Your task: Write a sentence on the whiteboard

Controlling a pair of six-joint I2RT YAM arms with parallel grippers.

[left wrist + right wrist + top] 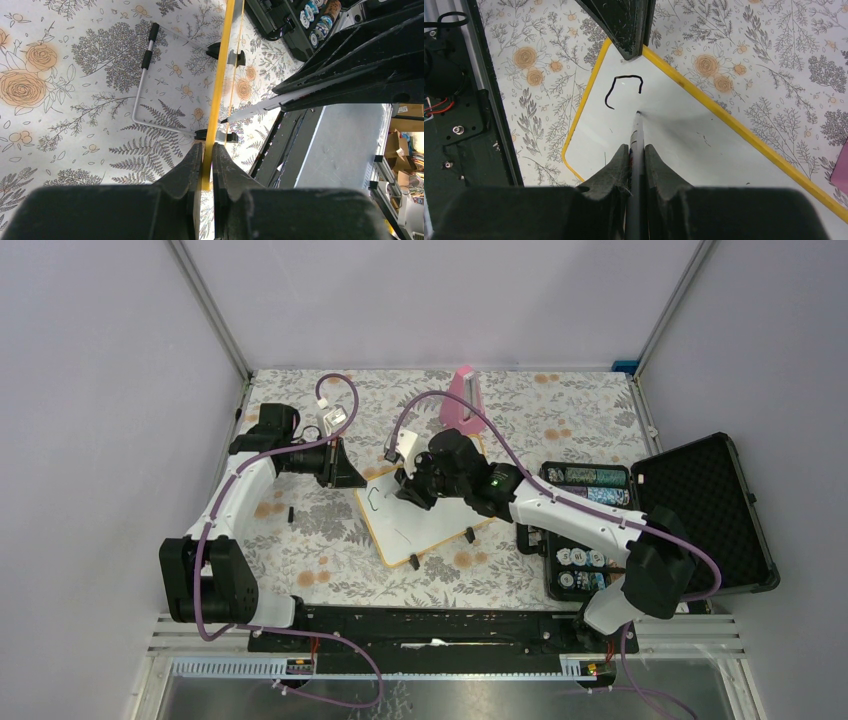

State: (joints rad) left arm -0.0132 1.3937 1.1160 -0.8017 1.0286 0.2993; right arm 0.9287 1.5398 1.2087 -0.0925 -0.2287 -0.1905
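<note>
Cloth printed with ferns and orange roses covers the table. Beyond the right gripper stands a pink object. Well off to its outer side lies an open black case with round tins in foam. Nothing lies between the marker tip and the writing face.

The whiteboard is smooth, white and rectangular, with a thin yellow rim and rounded corners. It sits just ahead of both sets of jaws. In the left wrist view, two black feet clip its edge, and a bent metal rod with black sleeves runs to the nearer one.

The left gripper is clamped on the whiteboard's rim at a corner, pads pressed to both faces. The right gripper's jaws are closed tight around a slim marker, whose tip meets the white surface. Of the sentence, only one hooked black stroke shows, just past that tip and near the left jaws.
</note>
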